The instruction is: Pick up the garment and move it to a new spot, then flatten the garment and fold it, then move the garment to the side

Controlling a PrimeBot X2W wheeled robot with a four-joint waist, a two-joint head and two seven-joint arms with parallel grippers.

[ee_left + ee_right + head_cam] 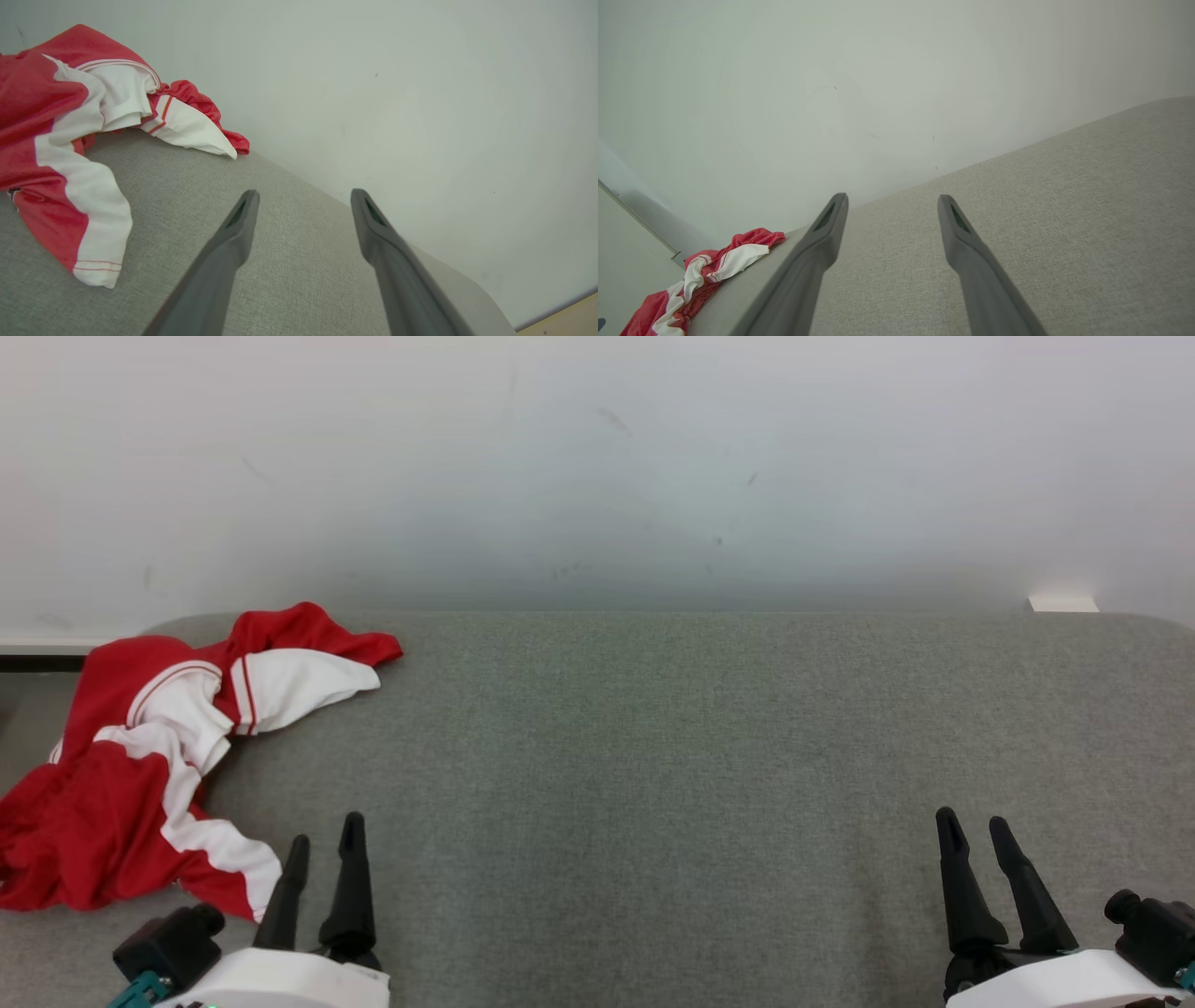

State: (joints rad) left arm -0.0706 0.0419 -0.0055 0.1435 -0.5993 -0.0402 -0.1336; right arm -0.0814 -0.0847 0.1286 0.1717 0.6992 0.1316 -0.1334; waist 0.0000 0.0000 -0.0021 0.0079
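Both claws are closest to the camera, at the near edge of the grey fabric surface (653,756). The left gripper (326,831) is near the left corner and the right gripper (971,818) near the right corner. They are well apart, and all four fingers point to the far edge.

Each claw has its jaws spread wide and nothing between them. From the left wrist, the left gripper (304,192) has bare grey cloth and wall in its gap. From the right wrist, the right gripper (892,197) shows the same. No finger touches the garment.

The garment (93,821) is red with white bands and lies crumpled at the left edge of the surface. It reaches from the far left corner toward the near edge. Its nearest white end is just beside the left claw (close, but apart).

The left wrist view gives a detail the head view does not make clear: the garment (42,116) has a white hem with red stitching. From the right wrist, the garment (714,266) is small and follows the left edge of the surface, whether it hangs over I cannot tell.

Behind the far edge stands a pale wall (597,476), and a small pale block (1062,604) sits at the far right.
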